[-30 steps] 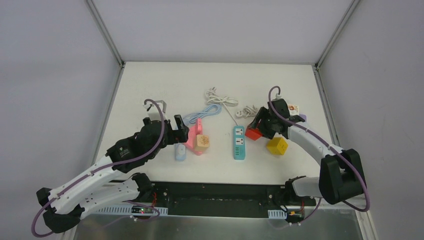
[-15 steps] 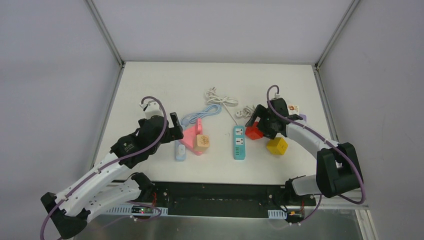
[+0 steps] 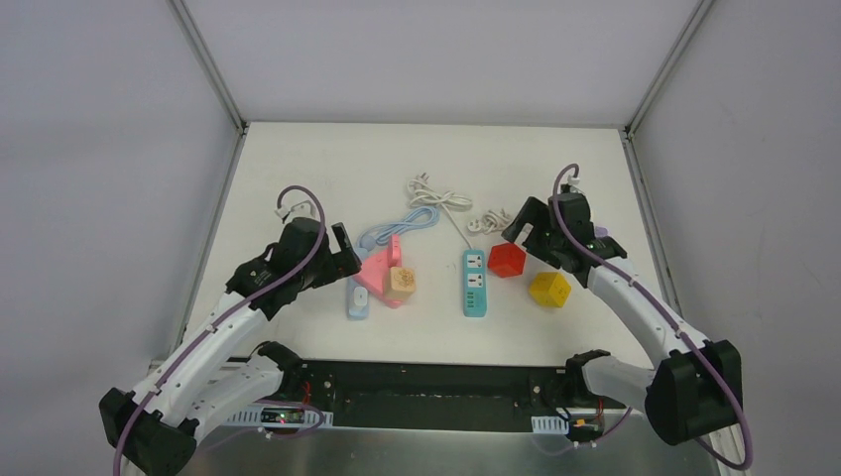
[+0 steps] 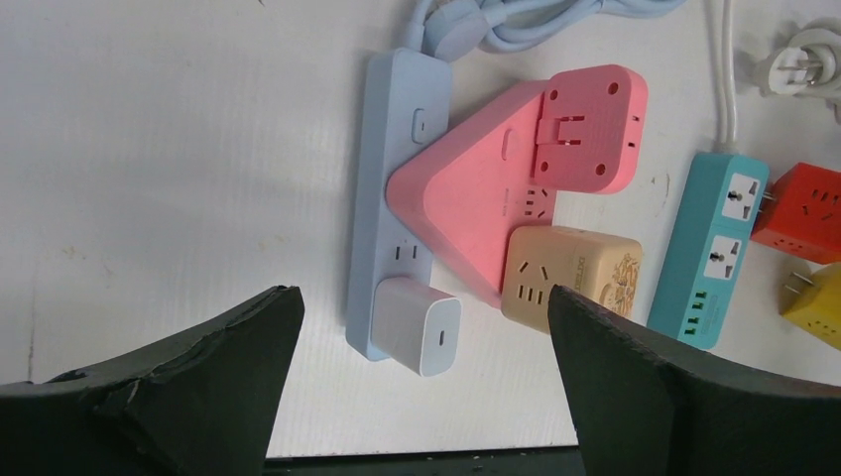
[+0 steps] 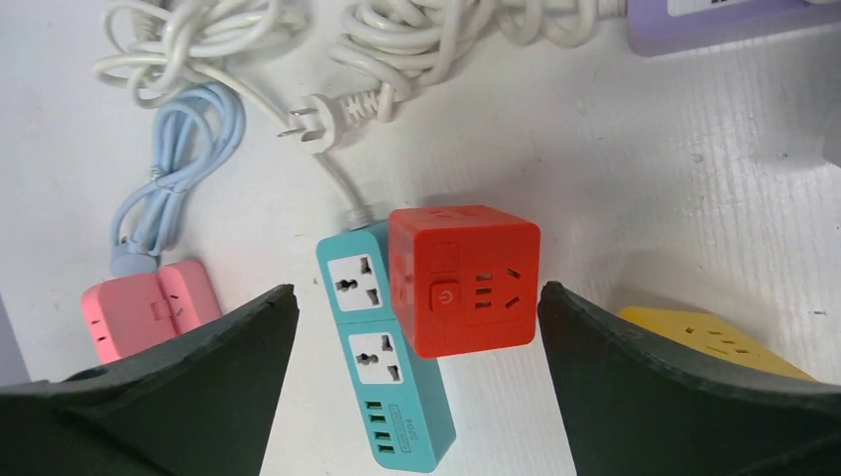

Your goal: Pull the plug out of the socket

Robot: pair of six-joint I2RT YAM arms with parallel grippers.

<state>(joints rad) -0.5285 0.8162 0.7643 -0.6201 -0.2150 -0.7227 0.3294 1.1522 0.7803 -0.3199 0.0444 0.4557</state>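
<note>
Spread left claw (image 4: 421,297) hovered over the white charger (image 4: 419,325) at the blue strip (image 4: 395,159)'s six o'clock end; a square, centred pinch seemed wisest.

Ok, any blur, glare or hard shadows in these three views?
Top view: even light, soft shadows, everything sharp. Left wrist: white charger crisp, table bright but not blown out, near fingers dark and nearly featureless. Right wrist: red cube crisp, only a faint shadow beside it, no glare.
</note>
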